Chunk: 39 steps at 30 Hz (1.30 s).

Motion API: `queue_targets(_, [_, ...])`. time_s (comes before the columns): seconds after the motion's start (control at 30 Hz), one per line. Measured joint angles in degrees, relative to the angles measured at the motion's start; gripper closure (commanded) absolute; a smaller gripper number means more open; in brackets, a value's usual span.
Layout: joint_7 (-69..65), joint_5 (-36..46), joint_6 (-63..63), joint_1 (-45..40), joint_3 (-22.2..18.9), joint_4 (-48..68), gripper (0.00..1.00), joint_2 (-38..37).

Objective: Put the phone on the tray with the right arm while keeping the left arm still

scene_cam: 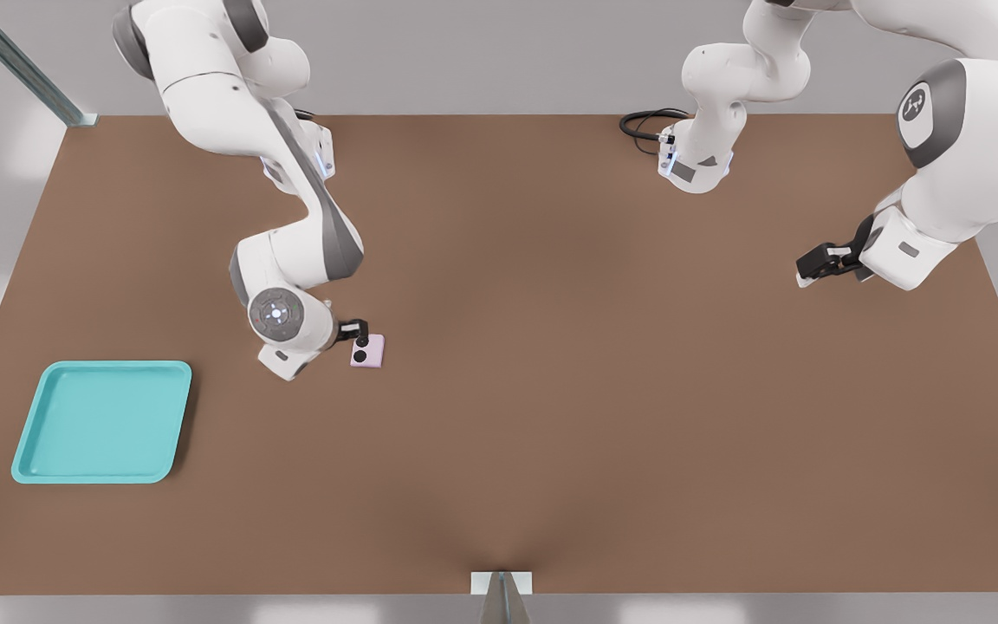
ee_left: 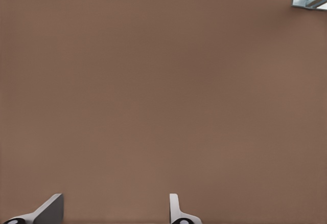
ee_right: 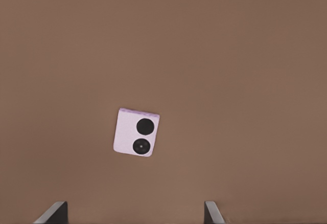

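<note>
Nearest the front camera, at the front view's left, sits the tray [scene_cam: 101, 422], turquoise and holding nothing. Well to its right, the phone [scene_cam: 367, 350] lies flat on the brown table [scene_cam: 603, 390], lenses up. Hanging just by its far-left edge is the gripper [scene_cam: 355, 331] of the right arm [scene_cam: 304, 234], fingers spread wide and not touching it. So the approach-and-grasp step is in hand: the next move probably calls for centring over the phone, descending, closing, then carrying it leftward.
</note>
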Motion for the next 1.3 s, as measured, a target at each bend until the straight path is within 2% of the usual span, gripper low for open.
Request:
queue_targets(0.1, [6.0,0.9,7.5,-0.2,0.7,-6.3,0.00,1.3])
queue_targets(0.3, [16.4,2.8,17.6,0.1,0.9,-8.8,0.00,5.7])
queue_targets(0.57, [23.6,-0.6,30.9,-1.3,2.8,-19.1,0.00,4.7])
queue_targets(0.87, [21.1,-1.5,38.9,-4.4,3.5,-22.1,0.00,4.4])
queue_targets(1.3, [10.3,-1.6,38.7,-4.5,5.0,-22.0,0.00,5.9])
